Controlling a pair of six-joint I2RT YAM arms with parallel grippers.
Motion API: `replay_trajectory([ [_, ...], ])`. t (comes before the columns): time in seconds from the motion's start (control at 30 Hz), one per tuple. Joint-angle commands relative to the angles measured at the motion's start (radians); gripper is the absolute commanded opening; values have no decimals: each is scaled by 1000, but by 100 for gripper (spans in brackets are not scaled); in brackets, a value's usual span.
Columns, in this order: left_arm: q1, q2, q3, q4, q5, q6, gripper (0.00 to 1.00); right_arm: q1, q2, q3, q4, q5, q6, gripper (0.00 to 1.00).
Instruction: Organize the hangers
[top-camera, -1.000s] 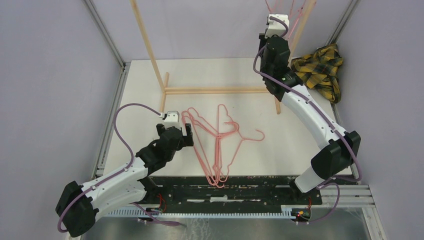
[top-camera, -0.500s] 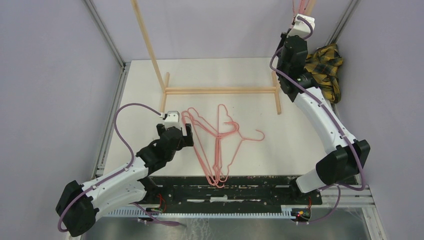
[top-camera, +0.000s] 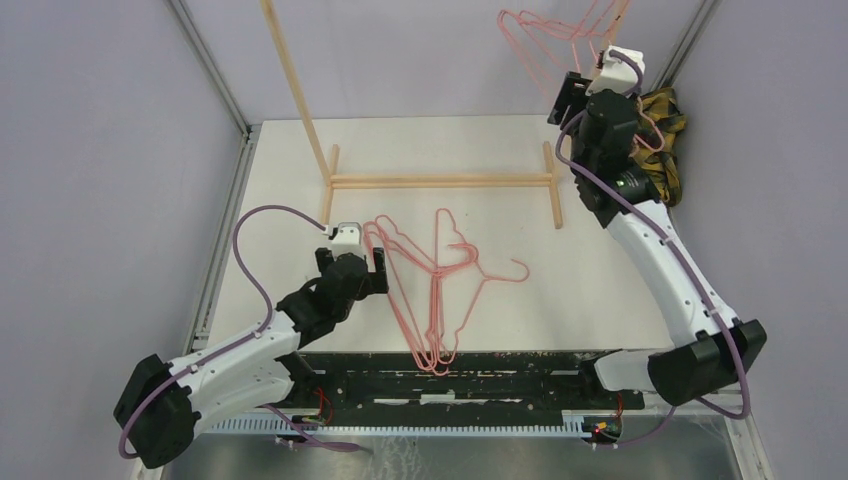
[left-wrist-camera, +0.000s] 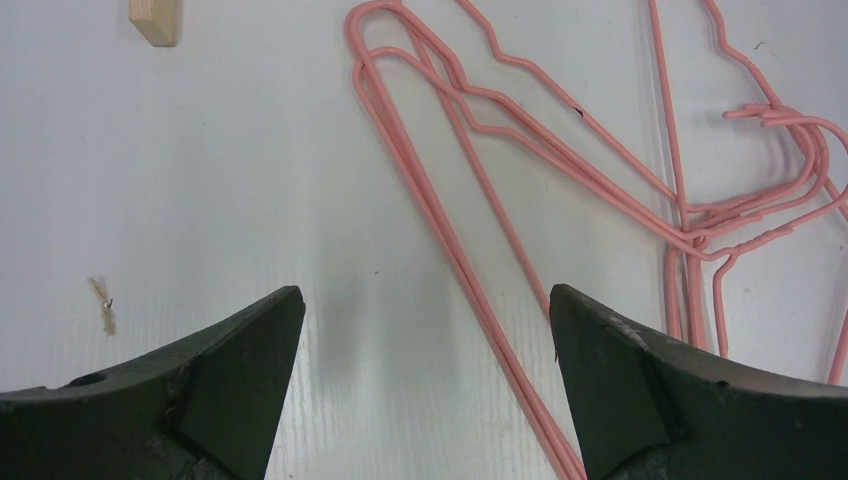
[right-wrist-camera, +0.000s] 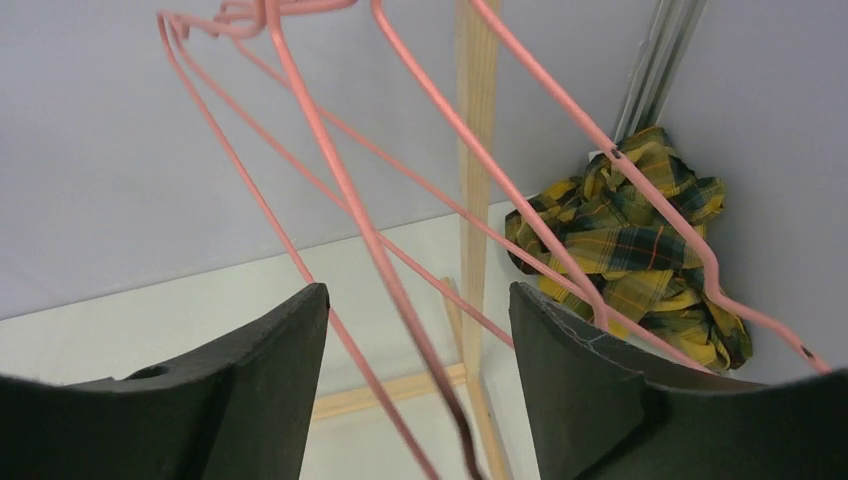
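Note:
Several pink wire hangers (top-camera: 436, 290) lie tangled on the white table. My left gripper (top-camera: 352, 262) hovers over their left edge, open. In the left wrist view two hanger wires (left-wrist-camera: 470, 270) run on the table between the left gripper's (left-wrist-camera: 427, 300) fingertips, close to the right one, untouched. More pink hangers (top-camera: 540, 45) hang in the air at the top right by the wooden rack. My right gripper (top-camera: 585, 90) is raised just beside them, open. In the right wrist view a blurred hanger wire (right-wrist-camera: 385, 270) passes between the right gripper's (right-wrist-camera: 418, 300) spread jaws, free of both.
The light wooden rack (top-camera: 440, 181) stands at the back of the table, one upright (right-wrist-camera: 478, 150) right ahead of my right wrist. A yellow-black plaid cloth (top-camera: 662, 105) lies bunched in the back right corner, also in the right wrist view (right-wrist-camera: 640, 250). Grey walls close three sides.
My right gripper went from shut to open and let go of a hanger, which now swings by the rack. The right arm shifted rightward. The left arm stayed still.

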Motion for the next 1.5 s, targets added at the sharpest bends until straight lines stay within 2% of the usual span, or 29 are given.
replay_trajectory([
  [0.0, -1, 13, 11, 57, -21, -22, 99, -3, -150, -41, 22, -33, -11, 77],
  [0.13, -1, 27, 4, 68, -22, -21, 99, -3, -270, -105, 47, -55, -41, 81],
  [0.27, 0, 58, 2, 78, -23, -21, 99, -3, -349, -117, 3, -157, -60, 81],
  [0.4, 0, 90, -1, 95, -23, -21, 99, 21, -346, -72, -149, -321, -17, 76],
  [0.5, 0, 115, -3, 110, -20, -24, 99, 108, -323, -106, -223, -363, -3, 71],
  [0.67, -1, 146, -13, 127, -9, -36, 99, 321, -245, -264, -234, -326, 47, 69],
  [0.8, 0, 156, -19, 126, -14, -44, 99, 402, -163, -432, -164, -386, 167, 63],
  [0.93, -1, 146, -34, 131, -8, -51, 99, 461, -55, -563, -94, -463, 264, 60],
  [1.13, -1, 160, -42, 146, -4, -53, 99, 522, 98, -653, 64, -583, 382, 59],
  [1.47, -2, 169, -46, 159, 0, -48, 99, 550, 242, -658, 142, -645, 433, 56],
])
